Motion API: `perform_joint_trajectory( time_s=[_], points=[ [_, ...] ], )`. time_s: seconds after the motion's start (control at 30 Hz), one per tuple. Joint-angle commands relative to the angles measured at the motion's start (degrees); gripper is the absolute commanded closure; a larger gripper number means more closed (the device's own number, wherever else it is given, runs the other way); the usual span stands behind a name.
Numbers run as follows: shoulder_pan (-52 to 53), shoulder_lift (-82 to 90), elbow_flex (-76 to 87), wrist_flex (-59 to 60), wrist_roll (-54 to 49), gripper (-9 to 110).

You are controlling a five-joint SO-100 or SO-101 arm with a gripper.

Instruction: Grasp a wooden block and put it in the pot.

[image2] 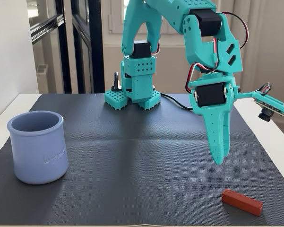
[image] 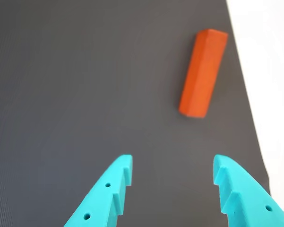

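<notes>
Nothing done yet: gripper point(image: 172, 170) part open and empty above worktop point(image: 85, 94), wooden block point(image: 203, 73) ungrasped just ahead, pot point(image2: 37, 146) empty, well apart

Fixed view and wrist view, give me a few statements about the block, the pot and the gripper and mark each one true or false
1. The wooden block lies flat on the dark mat, not in the pot. True.
2. The gripper is shut on the block. False: in the wrist view its jaws are apart with only mat between them, and the block lies beyond them.
3. In the fixed view the pot stands at the left of the mat, the block near the front right corner. True.
4. The pot lies tipped on its side. False: it stands upright with its opening up.
5. The gripper hangs directly over the pot. False: in the fixed view it hangs at the right, close to the block.
</notes>
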Motion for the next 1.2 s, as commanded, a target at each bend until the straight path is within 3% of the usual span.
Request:
perform_joint_trajectory(
  time_s=[0.0,0.47,1.17],
  points=[
    [0.4,-1.7,-7.1,-0.7,2.5,81],
    [1.9,-8.3,-14.3,-0.2,16.9,81],
    [1.1,-18.8,-23.7,-0.2,17.1,81]
  ],
)
